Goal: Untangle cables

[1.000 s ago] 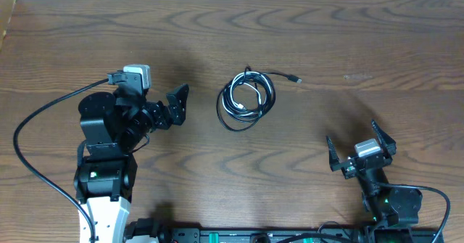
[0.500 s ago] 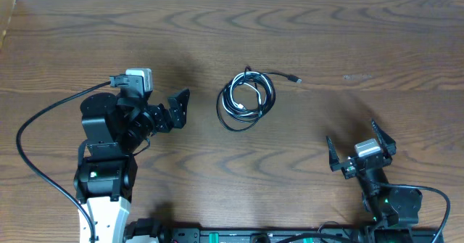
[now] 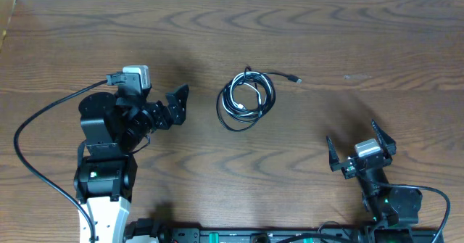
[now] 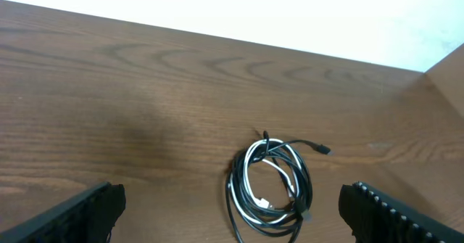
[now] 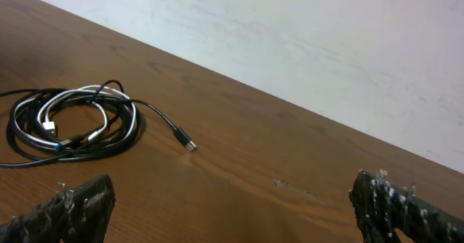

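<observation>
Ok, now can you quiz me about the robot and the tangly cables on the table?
1. True or false: the left claw touches none of the cables.
2. What colour is the one cord coiled in among the black ones? A) white B) red C) green
3. Fill in the gap: the number of claws standing open is ___.

Key:
1. True. The left claw is off to the side of the coil, with bare wood between them.
2. A. The white cord loops inside the black coil.
3. Two. The right claw is open as well.
</observation>
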Robot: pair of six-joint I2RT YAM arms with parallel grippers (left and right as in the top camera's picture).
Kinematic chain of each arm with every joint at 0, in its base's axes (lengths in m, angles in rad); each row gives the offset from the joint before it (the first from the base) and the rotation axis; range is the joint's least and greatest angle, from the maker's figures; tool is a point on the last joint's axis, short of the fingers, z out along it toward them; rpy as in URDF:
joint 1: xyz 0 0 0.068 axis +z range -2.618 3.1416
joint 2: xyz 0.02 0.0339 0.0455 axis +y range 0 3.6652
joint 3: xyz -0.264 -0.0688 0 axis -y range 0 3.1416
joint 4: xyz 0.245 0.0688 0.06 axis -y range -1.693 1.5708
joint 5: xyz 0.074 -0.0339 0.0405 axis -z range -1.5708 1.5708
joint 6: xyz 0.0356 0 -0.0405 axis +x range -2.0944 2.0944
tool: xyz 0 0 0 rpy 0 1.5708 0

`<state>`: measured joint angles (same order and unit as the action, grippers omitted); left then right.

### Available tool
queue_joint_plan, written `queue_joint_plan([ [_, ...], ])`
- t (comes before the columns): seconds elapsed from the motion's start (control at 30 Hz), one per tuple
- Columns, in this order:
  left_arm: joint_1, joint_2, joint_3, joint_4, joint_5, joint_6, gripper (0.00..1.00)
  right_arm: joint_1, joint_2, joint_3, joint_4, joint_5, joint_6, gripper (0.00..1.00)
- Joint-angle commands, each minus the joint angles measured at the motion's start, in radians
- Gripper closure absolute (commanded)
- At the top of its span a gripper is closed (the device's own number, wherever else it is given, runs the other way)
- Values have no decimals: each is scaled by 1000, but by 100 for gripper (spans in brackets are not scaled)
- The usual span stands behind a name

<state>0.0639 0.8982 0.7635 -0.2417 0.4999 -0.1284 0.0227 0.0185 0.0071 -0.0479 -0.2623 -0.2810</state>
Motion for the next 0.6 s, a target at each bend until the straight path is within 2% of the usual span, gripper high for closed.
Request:
queue_joint_plan([
  [0.0,4,2,20,5,16,-16,0,-1,0,-2,-5,-6,-4,1],
  [0.57,4,31,65,4,13,-50,0,-1,0,-2,-5,-6,-4,1],
])
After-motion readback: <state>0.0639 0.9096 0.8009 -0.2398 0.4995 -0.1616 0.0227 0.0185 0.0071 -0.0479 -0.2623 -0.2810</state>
